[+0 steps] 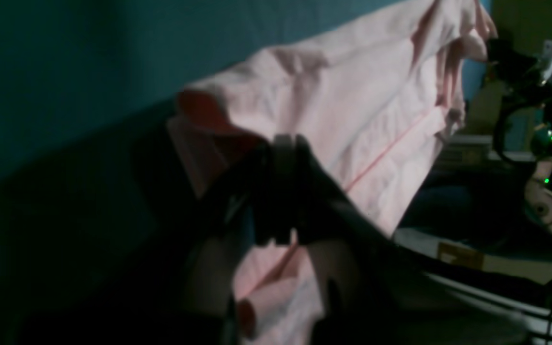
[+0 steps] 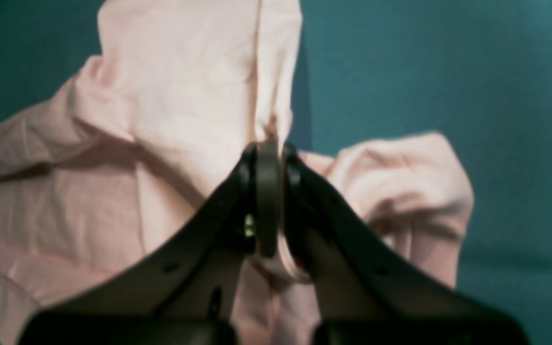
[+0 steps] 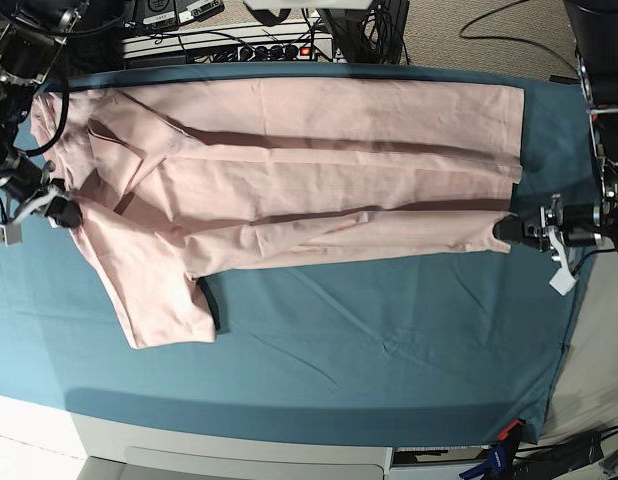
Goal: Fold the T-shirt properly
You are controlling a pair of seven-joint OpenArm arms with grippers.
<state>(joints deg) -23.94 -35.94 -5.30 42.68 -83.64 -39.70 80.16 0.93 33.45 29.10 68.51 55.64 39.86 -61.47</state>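
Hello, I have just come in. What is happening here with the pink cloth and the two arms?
A two-armed robot is folding a pale pink T-shirt that is spread across a teal table cloth. The left gripper is shut on the shirt's edge at one end, and the right gripper is shut on fabric at the other end. The shirt is stretched between them. One lengthwise fold is in, and a sleeve still lies out toward the front of the table.

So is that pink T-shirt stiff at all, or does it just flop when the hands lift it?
Probably floppy: the T-shirt sags and creases between the left hand and right hand, both pinched shut on its edge. It seems light, since thin pinches carry it. The loose sleeve droops onto the teal cloth, so it will likely drag.
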